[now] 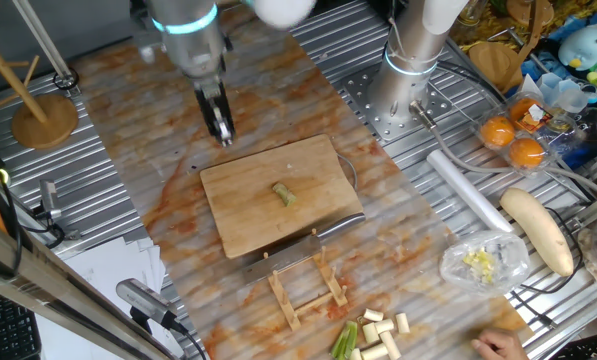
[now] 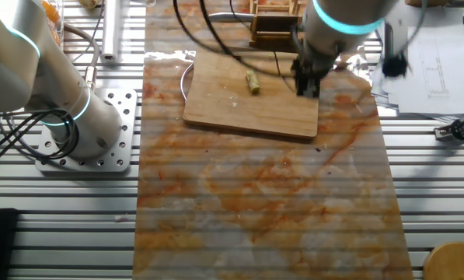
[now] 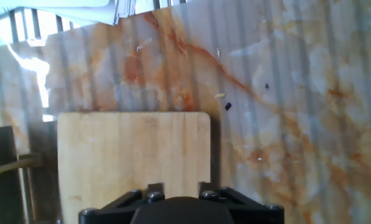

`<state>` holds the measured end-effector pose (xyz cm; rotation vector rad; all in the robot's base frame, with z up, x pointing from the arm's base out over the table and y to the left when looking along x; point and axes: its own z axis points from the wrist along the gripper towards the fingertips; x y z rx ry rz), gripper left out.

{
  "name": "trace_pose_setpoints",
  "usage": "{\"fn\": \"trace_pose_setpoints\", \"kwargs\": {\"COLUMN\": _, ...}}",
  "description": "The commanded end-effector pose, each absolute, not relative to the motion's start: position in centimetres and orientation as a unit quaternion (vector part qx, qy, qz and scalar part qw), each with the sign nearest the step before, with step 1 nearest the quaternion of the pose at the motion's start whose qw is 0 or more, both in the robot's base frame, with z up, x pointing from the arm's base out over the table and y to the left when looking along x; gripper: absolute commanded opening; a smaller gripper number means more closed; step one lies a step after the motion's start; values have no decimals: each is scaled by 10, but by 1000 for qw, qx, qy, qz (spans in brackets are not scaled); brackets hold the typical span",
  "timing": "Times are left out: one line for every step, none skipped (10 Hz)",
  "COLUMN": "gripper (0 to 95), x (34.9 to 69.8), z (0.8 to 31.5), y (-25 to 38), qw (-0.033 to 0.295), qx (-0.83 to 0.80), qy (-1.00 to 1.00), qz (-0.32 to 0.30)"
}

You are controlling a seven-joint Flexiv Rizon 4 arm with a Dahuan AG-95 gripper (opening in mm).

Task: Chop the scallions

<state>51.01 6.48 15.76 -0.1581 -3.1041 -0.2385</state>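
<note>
Right now your gripper [image 1: 221, 132] hangs over the marbled mat [image 1: 158, 170] just off the wooden board [image 1: 248, 205], at about eleven o'clock from the board's middle in one fixed view. Its fingers have nothing between them and the claw is empty, though the blur keeps me from being sure whether it is open or closed; treat that as something I cannot tell. The hand view shows one end of the board, the mat and part of the rack, no stalk.

One scallion stalk [image 1: 284, 194] lies on the board, a little toward three o'clock of centre, well apart from the gripper. In the other fixed view the same piece [image 2: 252, 81] sits at about ten o'clock from the gripper [image 2: 305, 85]. More cut stalks [image 1: 378, 330] lie off the board at its five o'clock, near the wooden rack [image 1: 308, 285], and a bag of chopped bits [image 1: 481, 262] rests at about four o'clock.

I judge you are between strokes: the stalk is placed and waits, but no blade shows in the claw. A thin dark piece lies along the board's near right edge toward the rack; it could be the knife, but I cannot confirm that.

Next you need the cutting tool in hand. Find it, grip it firmly by the handle, then bring the edge square across the stalk on the board. Watch that the short round piece does not roll.
</note>
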Motion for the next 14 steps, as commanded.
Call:
{"fn": "trace_pose_setpoints", "kwargs": {"gripper": 0, "x": 527, "z": 165, "y": 80, "qw": 40, "qx": -84, "qy": -992, "qz": -79}}
{"fn": "trace_pose_setpoints", "kwargs": {"gripper": 0, "x": 533, "z": 167, "y": 86, "qw": 42, "qx": -74, "qy": -993, "qz": -75}}
{"fn": "trace_pose_setpoints", "kwargs": {"gripper": 0, "x": 533, "z": 167, "y": 86, "qw": 37, "qx": -65, "qy": -995, "qz": -70}}
{"fn": "trace_pose_setpoints", "kwargs": {"gripper": 0, "x": 533, "z": 167, "y": 86, "qw": 36, "qx": -60, "qy": -995, "qz": -65}}
{"fn": "trace_pose_setpoints", "kwargs": {"gripper": 0, "x": 533, "z": 167, "y": 86, "qw": 36, "qx": -61, "qy": -995, "qz": -64}}
{"fn": "trace_pose_setpoints", "kwargs": {"gripper": 0, "x": 533, "z": 167, "y": 86, "qw": 36, "qx": -62, "qy": -995, "qz": -63}}
{"fn": "trace_pose_setpoints", "kwargs": {"gripper": 0, "x": 533, "z": 167, "y": 86, "qw": 36, "qx": -64, "qy": -995, "qz": -62}}
{"fn": "trace_pose_setpoints", "kwargs": {"gripper": 0, "x": 533, "z": 167, "y": 86, "qw": 35, "qx": -67, "qy": -995, "qz": -61}}
{"fn": "trace_pose_setpoints", "kwargs": {"gripper": 0, "x": 533, "z": 167, "y": 86, "qw": 30, "qx": -57, "qy": -996, "qz": -56}}
{"fn": "trace_pose_setpoints", "kwargs": {"gripper": 0, "x": 533, "z": 167, "y": 86, "qw": 34, "qx": -56, "qy": -997, "qz": -37}}
{"fn": "trace_pose_setpoints", "kwargs": {"gripper": 0, "x": 533, "z": 167, "y": 86, "qw": 47, "qx": -29, "qy": -998, "qz": -40}}
{"fn": "trace_pose_setpoints", "kwargs": {"gripper": 0, "x": 533, "z": 167, "y": 86, "qw": 51, "qx": -6, "qy": -997, "qz": -49}}
{"fn": "trace_pose_setpoints", "kwargs": {"gripper": 0, "x": 533, "z": 167, "y": 86, "qw": 48, "qx": -1, "qy": -997, "qz": -52}}
{"fn": "trace_pose_setpoints", "kwargs": {"gripper": 0, "x": 533, "z": 167, "y": 86, "qw": 41, "qx": 3, "qy": -998, "qz": -53}}
